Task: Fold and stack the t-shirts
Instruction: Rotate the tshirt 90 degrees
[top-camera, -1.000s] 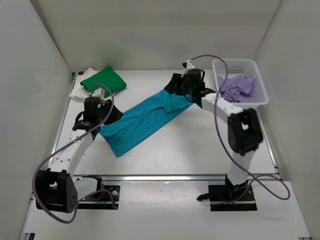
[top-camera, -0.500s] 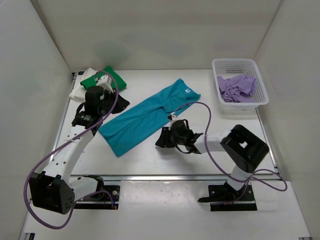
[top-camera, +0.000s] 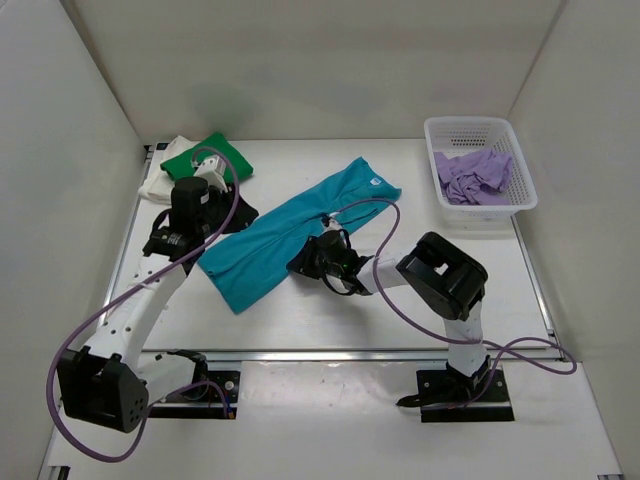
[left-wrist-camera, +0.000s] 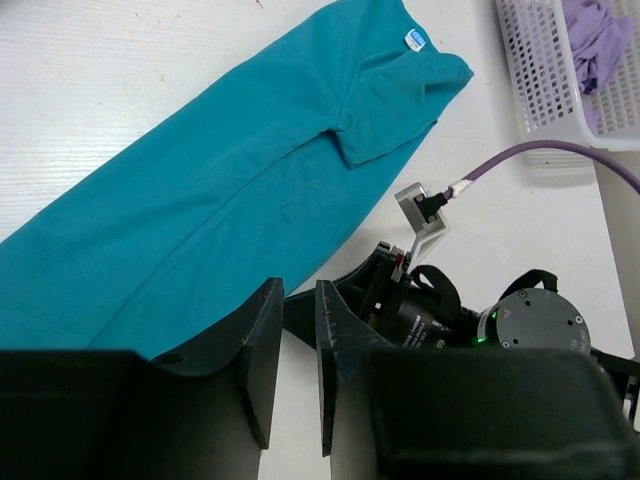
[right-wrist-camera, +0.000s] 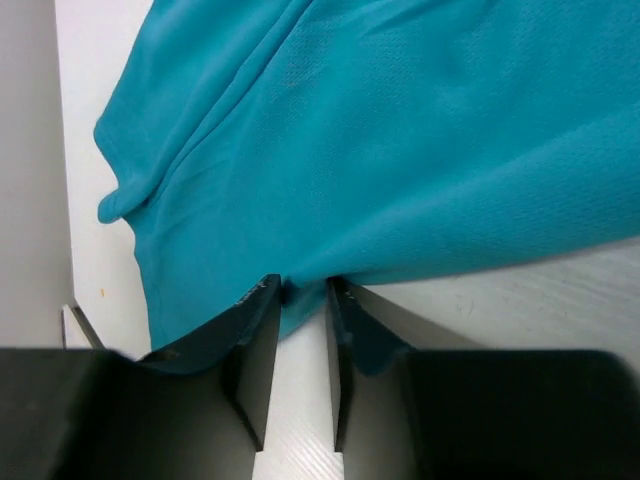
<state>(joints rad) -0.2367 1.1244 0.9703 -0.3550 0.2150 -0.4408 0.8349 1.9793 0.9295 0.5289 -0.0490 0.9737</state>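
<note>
A teal t-shirt (top-camera: 290, 225) folded into a long strip lies diagonally on the table, its white neck label (top-camera: 376, 181) at the far right end. My right gripper (top-camera: 300, 263) sits low at the middle of its near edge. In the right wrist view the gripper (right-wrist-camera: 303, 285) stands narrowly open, the teal hem (right-wrist-camera: 400, 130) dipping between its fingertips. My left gripper (top-camera: 232, 212) hovers by the strip's far left edge. Seen from the left wrist, this gripper (left-wrist-camera: 298, 290) is slightly open and empty beside the teal cloth (left-wrist-camera: 220, 190).
A folded green t-shirt (top-camera: 215, 157) lies on a cream-white one (top-camera: 160, 182) at the back left. A white mesh basket (top-camera: 470, 122) at the back right holds a crumpled lilac t-shirt (top-camera: 475, 175). White walls enclose the table.
My right arm swung from the shirt's collar end down to the middle of its near edge, and its jaws narrowed. The left gripper shifted a little toward the back, away from the shirt's left end.
</note>
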